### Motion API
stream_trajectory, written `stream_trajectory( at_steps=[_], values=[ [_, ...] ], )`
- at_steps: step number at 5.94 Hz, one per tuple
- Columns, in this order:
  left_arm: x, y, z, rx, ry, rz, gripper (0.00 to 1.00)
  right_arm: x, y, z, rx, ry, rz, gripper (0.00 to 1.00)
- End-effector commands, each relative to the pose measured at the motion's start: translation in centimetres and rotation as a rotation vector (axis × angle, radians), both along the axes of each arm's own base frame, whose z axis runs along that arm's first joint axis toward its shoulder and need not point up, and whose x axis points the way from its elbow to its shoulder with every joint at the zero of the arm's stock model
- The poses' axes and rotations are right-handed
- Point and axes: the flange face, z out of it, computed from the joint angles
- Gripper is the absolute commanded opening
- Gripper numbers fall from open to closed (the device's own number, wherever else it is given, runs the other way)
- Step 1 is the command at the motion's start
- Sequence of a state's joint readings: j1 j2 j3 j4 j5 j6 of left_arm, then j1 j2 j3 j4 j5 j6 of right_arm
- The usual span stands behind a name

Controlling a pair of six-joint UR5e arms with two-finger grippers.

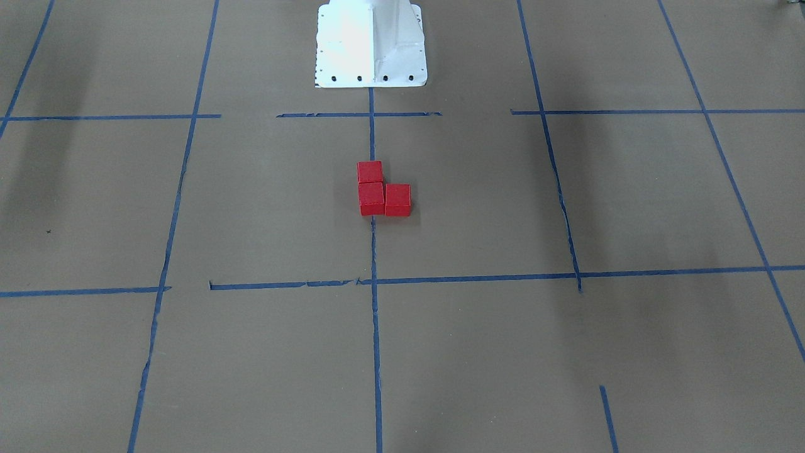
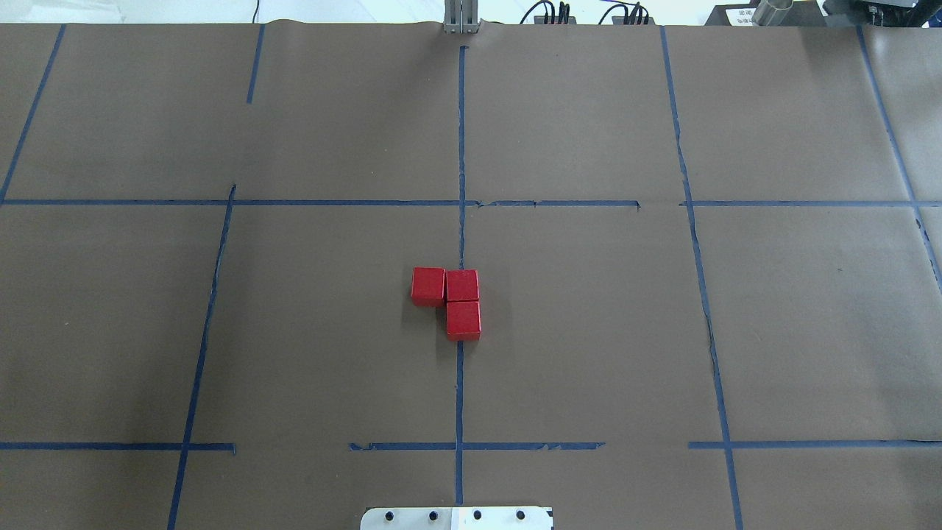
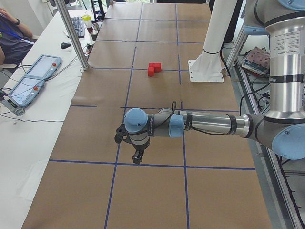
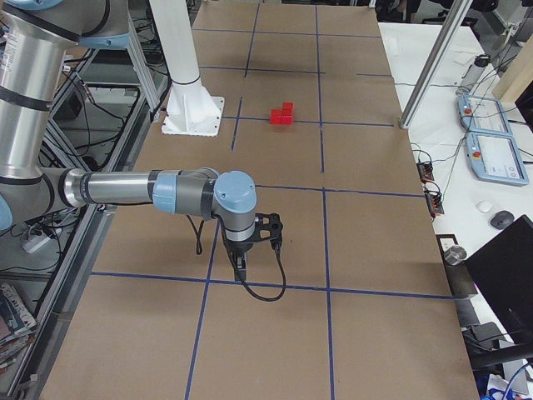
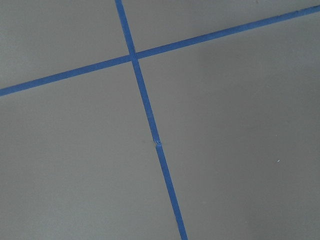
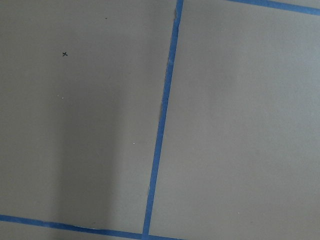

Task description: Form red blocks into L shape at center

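Three red blocks (image 2: pixel 462 285) sit touching in an L on the vertical blue tape line of the center cell (image 2: pixel 331 331). Two line up along the tape and one sits beside the far one; they also show in the front view (image 1: pixel 371 198) and both side views (image 3: pixel 154 69) (image 4: pixel 281 115). My left gripper (image 3: pixel 137 157) hangs high over the paper far from the blocks, near the table's left end. My right gripper (image 4: pixel 241 268) hangs high near the right end. I cannot tell whether either is open or shut. The wrist views show only paper and tape.
The robot's white base (image 1: pixel 371 44) stands just behind the center cell. A side table with teach pendants (image 3: pixel 35 78) and a metal post (image 3: pixel 71 33) lines the far edge. A seated person (image 3: pixel 9 38) is at that table.
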State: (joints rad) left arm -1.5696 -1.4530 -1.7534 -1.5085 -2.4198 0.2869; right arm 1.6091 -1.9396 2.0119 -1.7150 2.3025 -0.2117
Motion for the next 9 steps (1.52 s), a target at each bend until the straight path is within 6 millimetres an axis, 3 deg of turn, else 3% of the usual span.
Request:
stream_trajectory(
  at_steps=[1,9],
  values=[
    [-1.4,-0.2,-0.4,0.017,-0.034,-0.031,1.00,0.0,0.0,0.0,0.000,-0.002,0.000,1.00],
    [-1.4,1.0,0.0,0.009,-0.036,-0.027,1.00,0.0,0.1,-0.1,0.003,-0.006,-0.001,1.00]
  ],
)
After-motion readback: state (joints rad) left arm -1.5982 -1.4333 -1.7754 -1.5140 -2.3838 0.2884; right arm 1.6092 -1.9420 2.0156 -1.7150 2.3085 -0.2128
